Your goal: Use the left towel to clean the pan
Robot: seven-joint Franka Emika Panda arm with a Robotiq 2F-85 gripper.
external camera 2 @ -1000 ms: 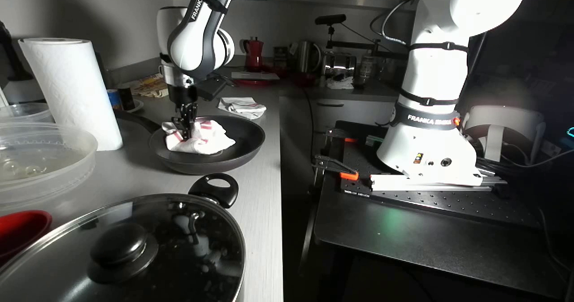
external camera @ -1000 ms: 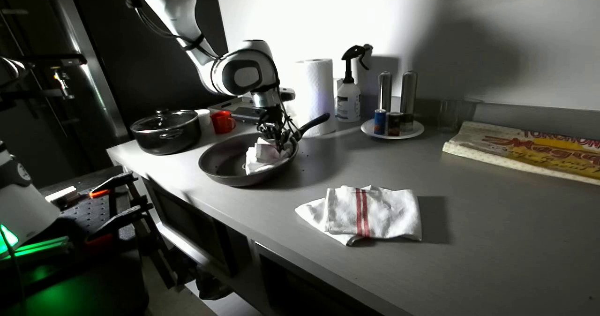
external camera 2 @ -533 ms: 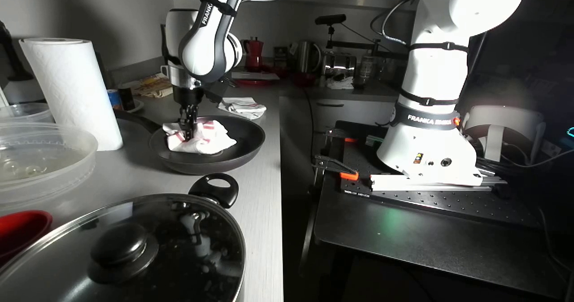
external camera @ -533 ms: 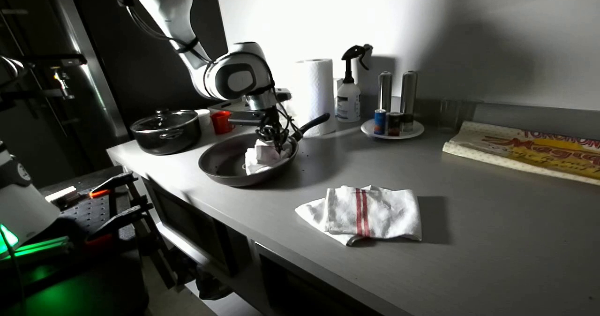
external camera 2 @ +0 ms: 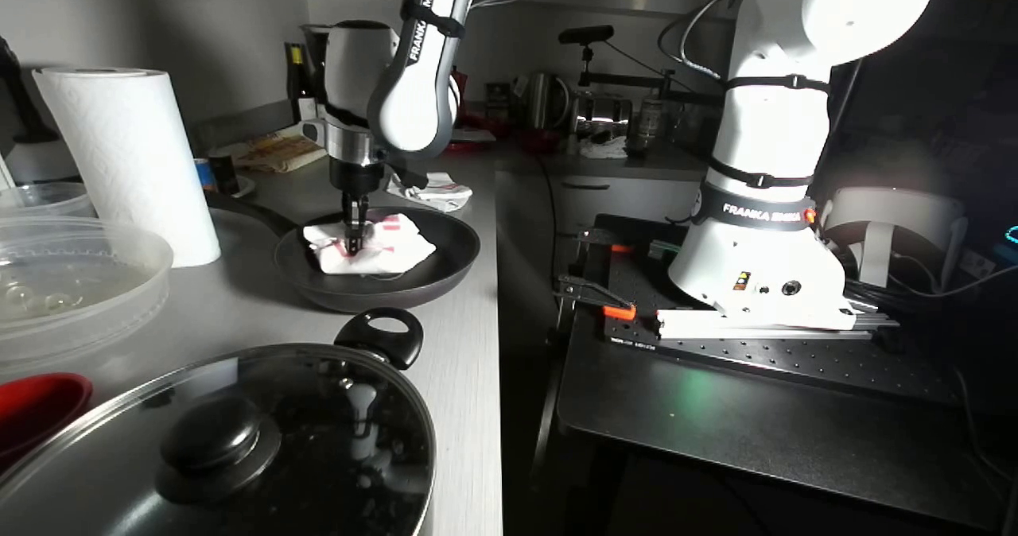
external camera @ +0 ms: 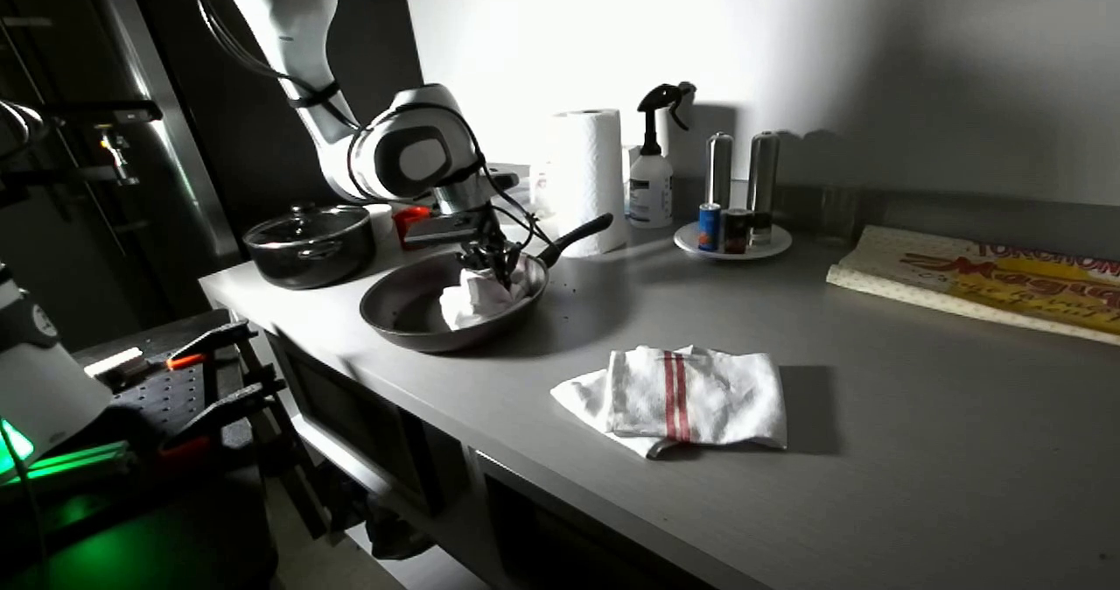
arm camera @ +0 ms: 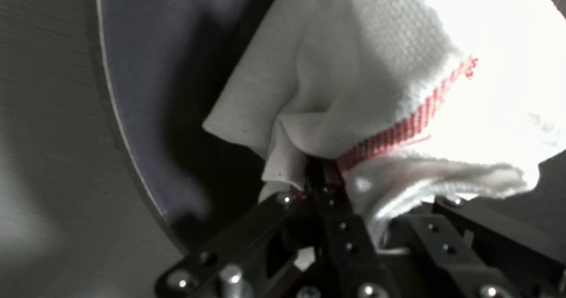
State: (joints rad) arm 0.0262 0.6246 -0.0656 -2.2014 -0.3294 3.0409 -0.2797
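So, in an exterior view, the towel [external camera: 475, 298] sits bunched inside the pan [external camera: 404, 303]. In an exterior view, the gripper [external camera 2: 355, 246] points down into it; in the wrist view, the fingers [arm camera: 346, 236] are clamped on it.

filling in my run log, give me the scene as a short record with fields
grasp: black mechanical hand closed on crumpled white cloth towel with red stripes
work area: round dark frying pan, gripped towel inside it
spare: folded white cloth towel with two red stripes, lying on the grey counter
nearby: white paper towel roll
pan cleanliness: cannot tell
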